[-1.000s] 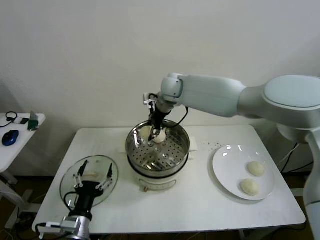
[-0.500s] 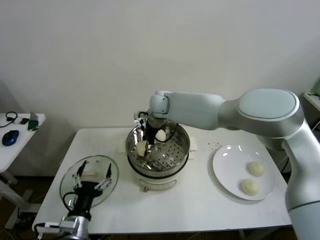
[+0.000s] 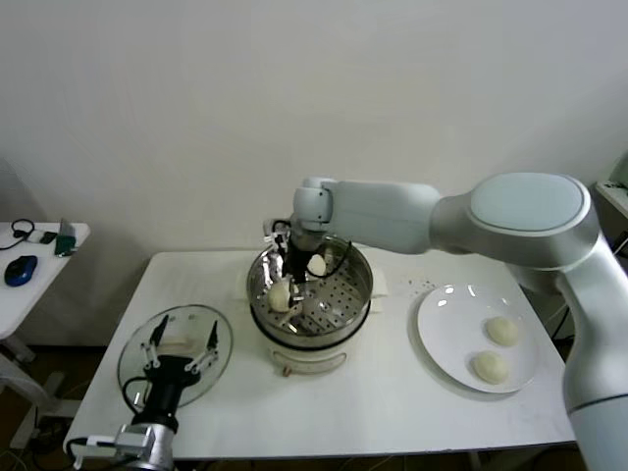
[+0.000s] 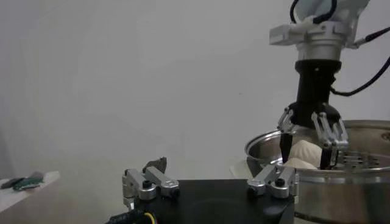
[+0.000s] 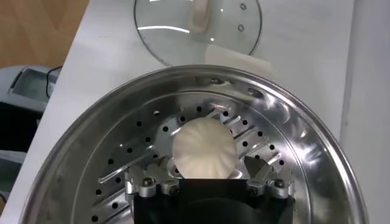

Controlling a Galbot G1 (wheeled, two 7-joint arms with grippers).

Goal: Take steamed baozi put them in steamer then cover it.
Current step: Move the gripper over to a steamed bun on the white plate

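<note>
Baozi [image 5: 203, 148] sits on the perforated floor at the left side of the steamer [image 3: 358, 285], directly below and between the spread fingers of the right gripper [image 3: 288, 284]; jaws open, nothing held. A second bun [image 3: 316, 265] lies toward the far side. Left gripper [image 3: 183, 350] hovers open over the cover [image 3: 134, 358], near left. Two buns [image 3: 502, 331] remain on the plate [image 3: 436, 334], right, nearer the right arm.

Glossy white rounded arm casings, black end effector [image 3: 291, 278], black cables.
</note>
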